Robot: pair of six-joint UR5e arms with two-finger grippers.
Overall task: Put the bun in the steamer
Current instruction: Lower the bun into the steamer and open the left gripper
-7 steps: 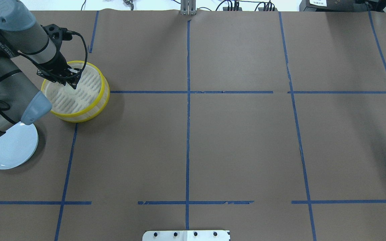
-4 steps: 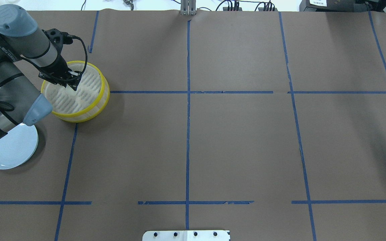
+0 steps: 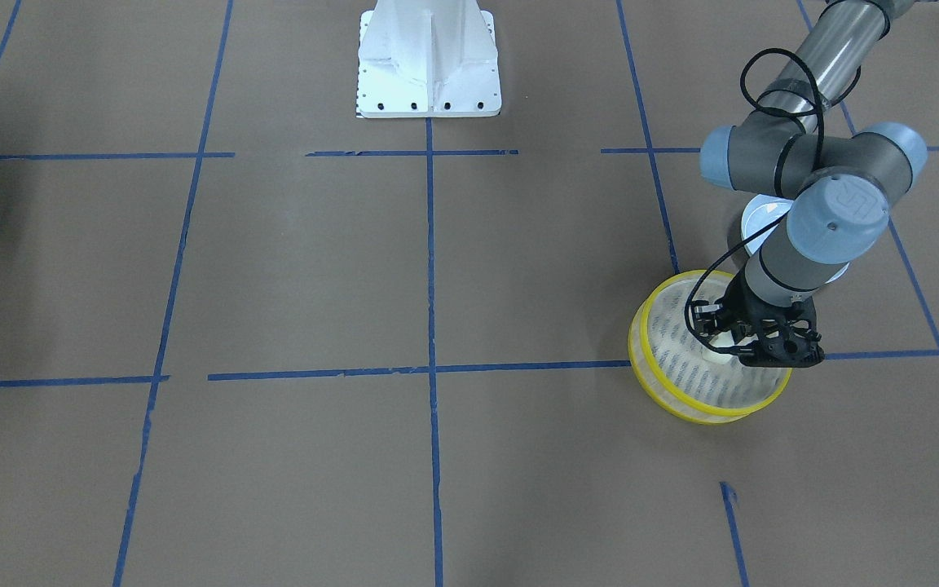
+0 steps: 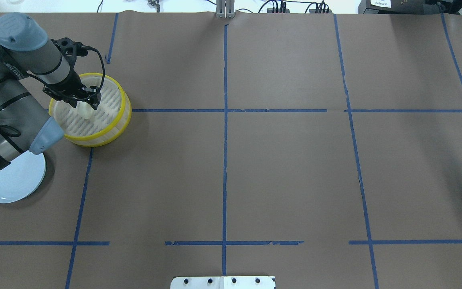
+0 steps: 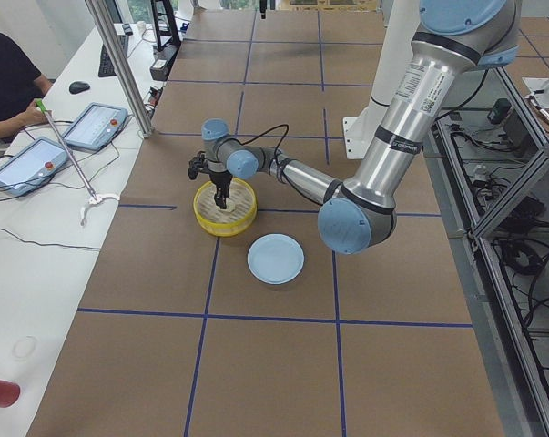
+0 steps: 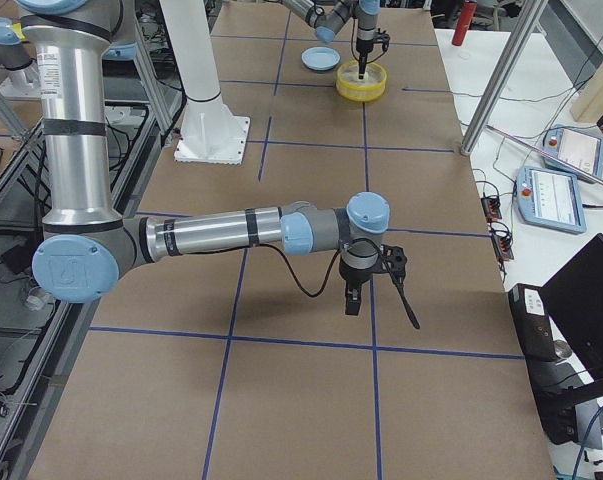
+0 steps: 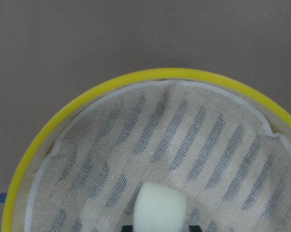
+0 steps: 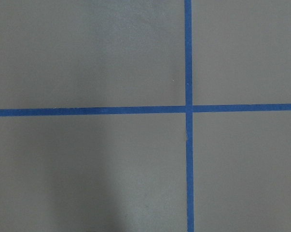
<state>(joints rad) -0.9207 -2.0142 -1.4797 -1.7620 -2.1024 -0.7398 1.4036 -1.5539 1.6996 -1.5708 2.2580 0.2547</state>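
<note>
The steamer (image 4: 123, 105) with yellow rims stands at the table's left side; it also shows in the front-facing view (image 3: 681, 408) and the left wrist view (image 7: 87, 99). The cream-white bun (image 4: 87, 112) lies on the steamer's slotted, cloth-lined base; the wrist view shows the bun (image 7: 160, 205) too. My left gripper (image 4: 84, 104) hangs inside the steamer just over the bun, open, with one dark fingertip on either side of it. My right gripper (image 6: 352, 300) shows in the exterior right view and at the top edge of the left view, low over bare table. I cannot tell whether it is open or shut.
A pale blue plate (image 4: 10, 180) lies beside the steamer, partly under my left arm's elbow. The white robot base (image 3: 429, 57) stands at the table's near edge. Blue tape lines cross the brown table. Operators' tablets lie on the bench beyond.
The left gripper has shifted slightly within the steamer. The bun now shows on the base just under the fingers; before, the gripper hid it.
</note>
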